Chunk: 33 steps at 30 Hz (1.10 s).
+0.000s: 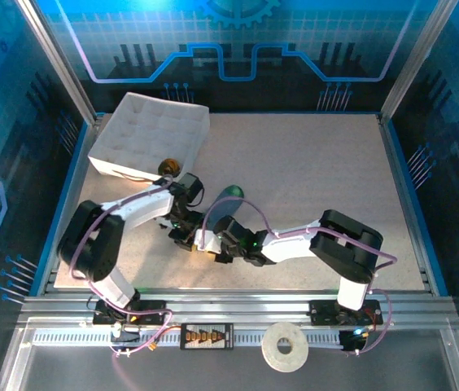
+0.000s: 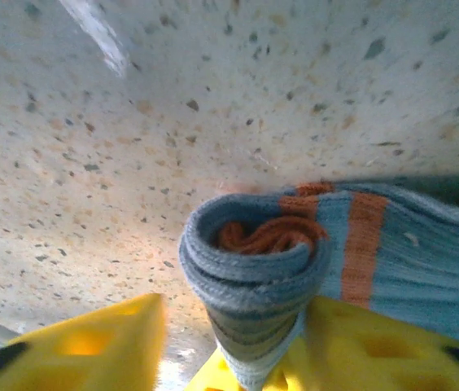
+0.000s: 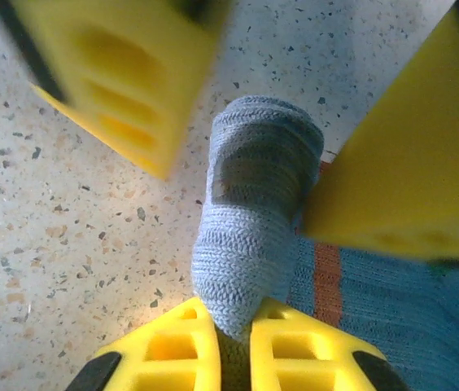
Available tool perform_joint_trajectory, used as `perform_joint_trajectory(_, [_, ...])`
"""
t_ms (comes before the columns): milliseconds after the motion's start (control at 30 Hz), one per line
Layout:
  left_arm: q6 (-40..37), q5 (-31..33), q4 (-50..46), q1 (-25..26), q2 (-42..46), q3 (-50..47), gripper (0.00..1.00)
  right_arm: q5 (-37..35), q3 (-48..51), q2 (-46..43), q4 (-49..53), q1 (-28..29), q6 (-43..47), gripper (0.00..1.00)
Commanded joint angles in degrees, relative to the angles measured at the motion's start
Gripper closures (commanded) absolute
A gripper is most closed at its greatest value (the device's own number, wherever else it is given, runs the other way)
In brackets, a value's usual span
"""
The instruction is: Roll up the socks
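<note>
The blue-grey sock (image 2: pixel 254 261) is wound into a tight roll on the table, its orange cuff coiled in the middle and an orange stripe on the flat part to the right. In the top view the sock (image 1: pixel 218 213) lies between both arms, green toe (image 1: pixel 231 192) pointing away. My left gripper (image 2: pixel 236 314) is open around the roll; the right finger (image 2: pixel 376 350) touches it and the left finger (image 2: pixel 91 350) stands apart. My right gripper (image 3: pixel 231 314) is shut on the roll's near end (image 3: pixel 250 244). A small olive-mustard bundle (image 1: pixel 168 167) sits at the tray's near edge.
A white compartment tray (image 1: pixel 150 130) stands at the back left. A roll of tape (image 1: pixel 285 346) lies on the rail in front of the arm bases. Speckled tabletop (image 1: pixel 319 179) stretches to the right, bounded by blue edges.
</note>
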State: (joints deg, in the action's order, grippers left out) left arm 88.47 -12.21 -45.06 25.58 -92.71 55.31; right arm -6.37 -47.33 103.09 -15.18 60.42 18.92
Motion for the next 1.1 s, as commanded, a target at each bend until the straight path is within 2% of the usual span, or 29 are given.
perform_joint_trajectory(0, [0.63, 1.52, 2.64, -1.81, 5.24, -2.74, 0.38, 9.15, 0.99, 2.31, 8.6, -3.07, -7.02, 1.0])
perform_joint_trajectory(67, [0.11, 2.13, 5.26, -2.82, 8.24, -4.89, 0.33, 13.11, 0.76, 3.12, 9.37, -4.54, -9.51, 1.0])
perform_joint_trajectory(200, [-0.35, 1.85, 11.38, -3.8, 13.05, -10.39, 0.32, 21.74, -0.29, 5.67, 10.75, -8.31, -15.48, 1.0])
perform_joint_trajectory(400, [-0.48, 0.8, 19.13, -3.11, 16.3, -15.8, 0.46, 31.09, -4.5, 10.76, 15.15, -13.11, -21.8, 1.0])
perform_joint_trajectory(533, [-0.63, 1.63, 21.85, -1.5, 16.01, -16.28, 0.5, 35.25, -7.38, 14.84, 18.94, -15.88, -24.99, 1.0])
perform_joint_trajectory(800, [-1.62, 2.09, 22.84, 0.25, 10.32, -16.0, 0.66, 37.89, -9.72, 17.56, 22.38, -18.36, -26.91, 1.0])
perform_joint_trajectory(967, [-4.09, 3.3, 20.15, 0.46, 4.8, -13.05, 0.69, 37.02, -10.48, 17.51, 23.4, -18.41, -26.65, 1.0])
perform_joint_trajectory(1033, [-4.74, 3.29, 16.7, 0.63, 2.18, -11.06, 0.78, 36.25, -10.63, 16.64, 23.57, -18.33, -25.78, 1.0])
perform_joint_trajectory(1067, [-4.96, 3.24, 14.51, 0.75, 0.9, -10.18, 0.82, 35.94, -10.46, 15.58, 23.1, -18.19, -24.89, 0.96])
